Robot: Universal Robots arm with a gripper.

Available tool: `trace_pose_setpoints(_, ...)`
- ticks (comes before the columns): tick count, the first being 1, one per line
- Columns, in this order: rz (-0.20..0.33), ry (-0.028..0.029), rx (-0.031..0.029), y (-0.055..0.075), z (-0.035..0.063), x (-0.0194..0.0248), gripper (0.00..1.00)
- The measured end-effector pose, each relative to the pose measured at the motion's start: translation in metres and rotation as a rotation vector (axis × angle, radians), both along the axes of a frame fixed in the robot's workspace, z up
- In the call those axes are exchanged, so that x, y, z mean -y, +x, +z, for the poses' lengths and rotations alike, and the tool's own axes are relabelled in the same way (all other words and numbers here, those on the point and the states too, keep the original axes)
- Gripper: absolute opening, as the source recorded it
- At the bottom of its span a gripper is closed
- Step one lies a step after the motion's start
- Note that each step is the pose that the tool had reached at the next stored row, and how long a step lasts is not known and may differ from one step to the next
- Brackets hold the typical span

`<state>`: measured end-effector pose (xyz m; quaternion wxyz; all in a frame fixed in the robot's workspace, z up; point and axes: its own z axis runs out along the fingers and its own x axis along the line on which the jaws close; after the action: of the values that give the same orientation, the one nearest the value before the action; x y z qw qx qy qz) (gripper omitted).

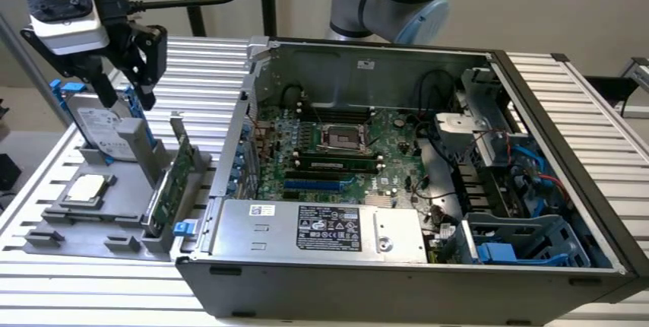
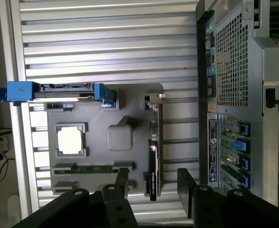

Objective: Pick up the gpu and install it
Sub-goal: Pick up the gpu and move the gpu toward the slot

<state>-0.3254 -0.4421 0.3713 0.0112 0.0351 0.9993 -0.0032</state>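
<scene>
Presently we find the gripper (image 1: 127,90) hanging in the air over the grey moulded parts tray (image 1: 61,220) at the exterior view's left, holding nothing. Its two black, blocky fingers (image 2: 187,187) stand wide apart. In the wrist view they straddle the line of the gpu (image 2: 153,152) from above and do not touch it.

The gpu stands on its long edge in a slot of the tray, on the side nearest the computer case (image 1: 426,281). It is a thin, flat card. The exterior view shows a green circuit-board face, and a bright silver bracket (image 2: 153,99) closes one end. A small blue clip (image 1: 184,228) sits at the foot of the card. We cannot tell whether it belongs to the tray or the case.

Elsewhere on the tray we note:
- a silver hard drive (image 1: 96,125) standing upright between blue plastic rails;
- a square processor (image 1: 83,188) with a matt metal lid, lying flat in a recess;
- a narrow memory stick (image 2: 89,167), lying in its own groove.

The tray rests on a table (image 2: 106,47) of ribbed aluminium slats.

The case lies on its side with the panel off. Its shell is dark grey steel, with a perforated rear grille (image 2: 232,57). Inside we see a green motherboard (image 1: 335,152) and a boxy silver power supply (image 1: 304,228) bearing a printed label.
</scene>
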Motion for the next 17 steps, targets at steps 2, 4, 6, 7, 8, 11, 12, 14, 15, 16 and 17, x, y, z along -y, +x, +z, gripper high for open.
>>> trace_pose_setpoints(2, 0.000, 0.0000, 0.0000, 0.000, -0.0036, 0.0003, 0.54)
trace_pose_setpoints(4, 0.000, 0.0000, 0.0000, 0.000, -0.0072, 0.0006, 0.54)
trace_pose_setpoints(6, 0.000, 0.0000, 0.0000, 0.000, -0.0108, 0.0013, 0.54)
trace_pose_setpoints(7, 0.000, 0.0000, 0.0000, 0.000, -0.0126, 0.0017, 0.54)
trace_pose_setpoints(8, 0.000, -0.0001, -0.0001, 0.000, -0.0144, 0.0022, 0.54)
trace_pose_setpoints(11, 0.000, 0.0000, -0.0001, 0.002, -0.0200, 0.0043, 0.54)
trace_pose_setpoints(12, 0.000, 0.0000, -0.0001, 0.003, -0.0218, 0.0052, 0.54)
trace_pose_setpoints(14, 0.000, 0.0000, 0.0000, 0.005, -0.0254, 0.0071, 0.54)
trace_pose_setpoints(15, 0.000, 0.0000, 0.0000, 0.006, -0.0272, 0.0083, 0.54)
trace_pose_setpoints(16, 0.000, 0.0000, -0.0001, 0.007, -0.0290, 0.0096, 0.54)
trace_pose_setpoints(17, 0.000, 0.0000, 0.0000, 0.008, -0.0308, 0.0111, 0.54)
